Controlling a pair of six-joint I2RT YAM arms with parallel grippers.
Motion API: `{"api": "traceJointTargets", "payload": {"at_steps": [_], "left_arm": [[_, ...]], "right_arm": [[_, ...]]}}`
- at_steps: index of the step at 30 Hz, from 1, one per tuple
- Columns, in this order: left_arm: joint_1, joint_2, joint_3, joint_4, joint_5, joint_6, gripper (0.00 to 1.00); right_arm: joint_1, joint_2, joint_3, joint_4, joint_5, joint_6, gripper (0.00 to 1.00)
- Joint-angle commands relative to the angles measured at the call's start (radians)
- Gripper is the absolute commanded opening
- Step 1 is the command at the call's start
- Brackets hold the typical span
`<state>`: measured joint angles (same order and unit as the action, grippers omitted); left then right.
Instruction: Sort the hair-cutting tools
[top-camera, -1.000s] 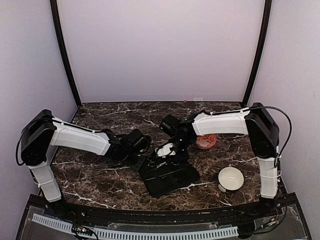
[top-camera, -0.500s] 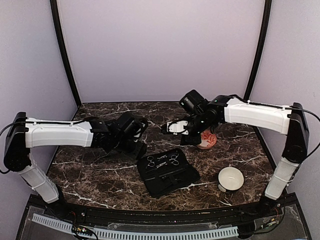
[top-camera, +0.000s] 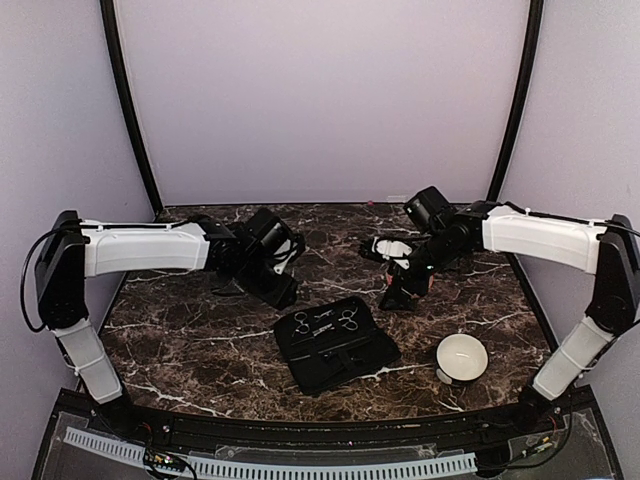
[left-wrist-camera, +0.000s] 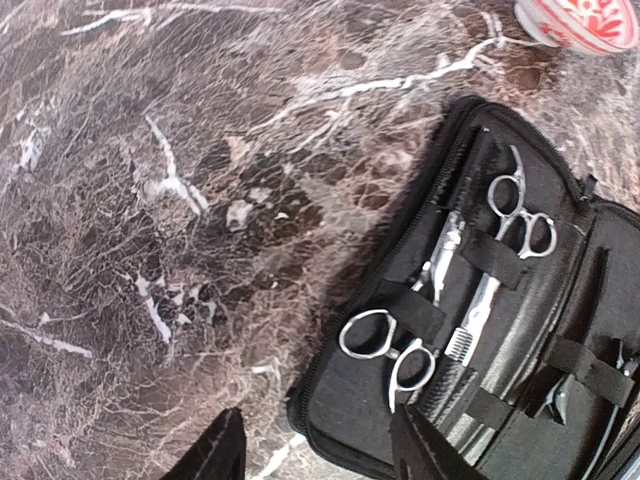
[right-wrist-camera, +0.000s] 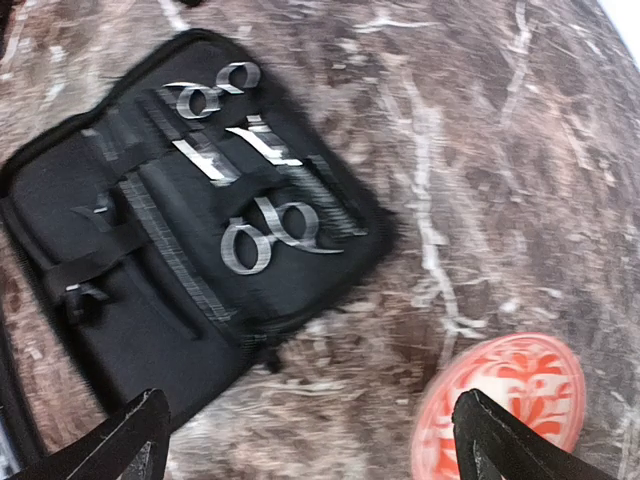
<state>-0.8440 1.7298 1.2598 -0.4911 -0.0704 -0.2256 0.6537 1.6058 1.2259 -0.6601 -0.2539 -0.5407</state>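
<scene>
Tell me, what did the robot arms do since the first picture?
Both arms lifted off the black case and swung away: the left gripper toward the back, the right gripper toward the back right, above the orange bowl. Both pairs of jaws now stand open and empty. The case, the scissors strapped in it and the white bowl stayed put.

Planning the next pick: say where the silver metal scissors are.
In the top view, both silver metal scissors lie strapped inside the open flat black case at the near centre of the dark marble table, left of the white bowl.
</scene>
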Motion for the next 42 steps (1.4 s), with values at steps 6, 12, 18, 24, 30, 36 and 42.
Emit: {"api": "traceJointTargets", "payload": {"at_steps": [6,12,18,24,30,36,42], "left_arm": [[0.038,0.102,0.093,-0.166,0.110,0.133,0.48],[0.044,0.160,0.124,-0.204,0.103,0.171,0.40],[0.045,0.220,0.152,-0.189,0.063,0.188,0.40],[0.046,0.248,0.154,-0.188,0.064,0.208,0.22],[0.046,0.251,0.150,-0.179,0.072,0.226,0.13],[0.046,0.237,0.152,-0.144,0.044,0.230,0.00],[0.046,0.159,0.148,-0.109,-0.009,0.236,0.00]], "right_arm": [[0.018,-0.302,-0.118,0.078,-0.054,0.031,0.99],[0.006,-0.346,-0.108,0.102,-0.050,0.121,0.99],[0.003,-0.253,-0.151,0.076,-0.180,0.099,0.99],[0.004,-0.256,-0.185,0.093,-0.273,0.079,0.99],[0.009,-0.219,-0.213,0.094,-0.296,0.054,0.95],[0.011,-0.192,-0.204,0.100,-0.301,0.060,0.93],[0.010,-0.165,-0.198,0.118,-0.241,0.065,0.89]]}}
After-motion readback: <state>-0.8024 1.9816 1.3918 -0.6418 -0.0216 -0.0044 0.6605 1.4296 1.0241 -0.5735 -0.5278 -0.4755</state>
